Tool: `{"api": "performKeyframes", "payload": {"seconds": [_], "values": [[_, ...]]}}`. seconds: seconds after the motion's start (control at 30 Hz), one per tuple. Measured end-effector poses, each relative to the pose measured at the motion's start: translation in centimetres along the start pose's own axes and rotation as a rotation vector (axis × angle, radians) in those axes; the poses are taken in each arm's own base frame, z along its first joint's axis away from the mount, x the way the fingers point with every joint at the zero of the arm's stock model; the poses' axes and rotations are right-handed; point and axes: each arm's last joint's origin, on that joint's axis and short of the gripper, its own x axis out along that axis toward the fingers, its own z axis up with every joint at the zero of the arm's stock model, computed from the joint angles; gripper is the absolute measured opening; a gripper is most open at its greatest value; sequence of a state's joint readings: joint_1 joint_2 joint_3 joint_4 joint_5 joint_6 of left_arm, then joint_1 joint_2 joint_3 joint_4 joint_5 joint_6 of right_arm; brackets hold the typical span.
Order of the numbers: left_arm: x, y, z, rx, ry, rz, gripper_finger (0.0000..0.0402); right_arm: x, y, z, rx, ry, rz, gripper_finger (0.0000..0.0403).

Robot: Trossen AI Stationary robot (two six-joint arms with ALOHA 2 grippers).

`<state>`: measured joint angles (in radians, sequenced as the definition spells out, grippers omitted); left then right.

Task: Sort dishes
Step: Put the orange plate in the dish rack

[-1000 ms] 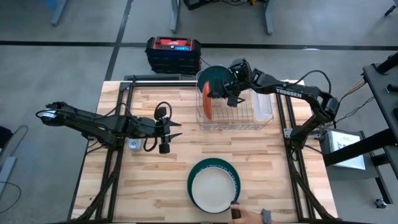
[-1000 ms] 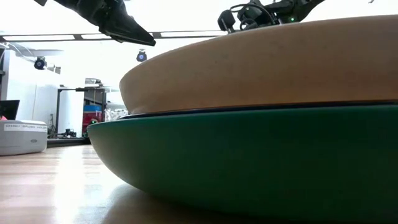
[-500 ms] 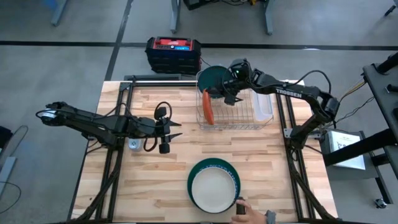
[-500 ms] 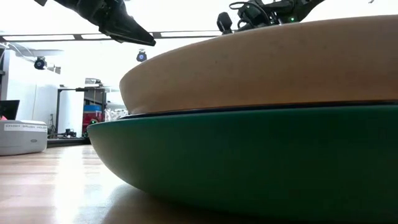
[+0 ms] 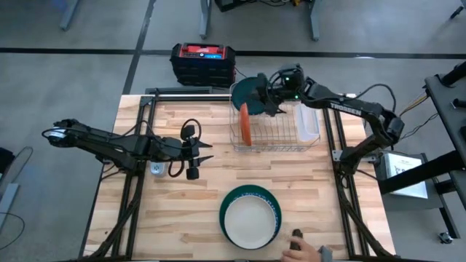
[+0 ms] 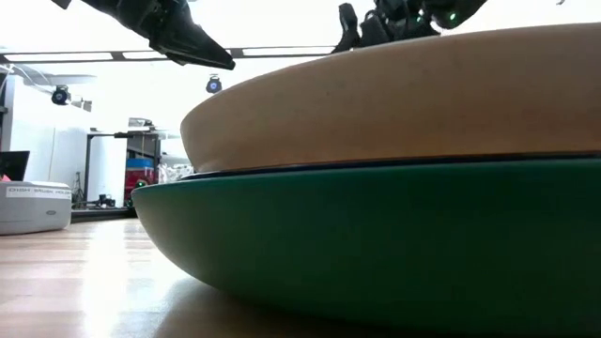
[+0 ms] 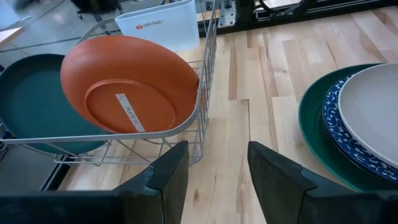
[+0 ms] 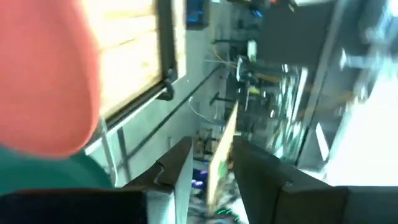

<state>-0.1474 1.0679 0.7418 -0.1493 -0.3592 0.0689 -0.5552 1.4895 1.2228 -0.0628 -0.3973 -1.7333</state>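
A silver wire rack (image 5: 273,129) at the table's far right holds a dark green plate (image 5: 251,89) and an orange plate (image 5: 246,122), both standing on edge; the left wrist view shows the orange plate (image 7: 130,87) leaning in front of the green plate (image 7: 28,93). A white plate (image 5: 250,218) lies on a blue-patterned plate (image 7: 339,130), which lies on a dark green plate (image 5: 274,207) near the near edge. My right gripper (image 5: 275,102) hovers open just right of the racked green plate. My left gripper (image 5: 205,151) waits open at mid-table, left of the rack.
A small clear plastic tray (image 5: 308,122) sits against the rack's right side. A person's hand (image 5: 302,247) shows at the near edge, right of the stacked plates. A red and black box (image 5: 203,62) stands on the floor beyond the far edge. Bare wood lies between stack and rack.
My right gripper has risen a little beside the racked green plate, its wrist turning. The orange plate now stands more upright in the rack. The person's hand at the near edge has slid right, away from the stack.
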Motion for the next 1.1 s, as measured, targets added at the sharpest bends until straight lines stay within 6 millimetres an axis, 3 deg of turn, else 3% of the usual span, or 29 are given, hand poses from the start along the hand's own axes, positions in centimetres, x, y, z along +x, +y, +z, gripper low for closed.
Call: {"api": "performKeyframes", "payload": {"seconds": [0.1,0.2,0.27,0.4,0.7,1.1], "values": [[0.0,0.0,0.0,0.0,0.0,0.0,0.0155,-1.7,-1.0,0.8,0.317,-0.066,-0.016,0.0078],[0.0,0.0,0.0,0.0,0.0,0.0,0.0155,-2.7,-1.1,1.5,0.514,-0.279,0.049,0.005],[0.0,0.0,0.0,-0.001,-0.002,0.0,0.0155,-2.9,-1.0,1.9,0.519,-0.393,0.066,0.0029],[0.0,0.0,0.2,-0.006,-0.017,0.001,0.0155,-2.3,-0.9,2.3,0.512,-0.412,0.076,0.0003],[0.0,0.0,0.2,0.0,-0.018,0.001,0.0155,0.6,2.1,1.9,0.744,-0.381,0.261,0.0001],[0.0,0.0,0.2,0.0,-0.02,0.0,0.0155,2.9,4.1,1.1,0.781,-0.333,0.307,0.0]]}}
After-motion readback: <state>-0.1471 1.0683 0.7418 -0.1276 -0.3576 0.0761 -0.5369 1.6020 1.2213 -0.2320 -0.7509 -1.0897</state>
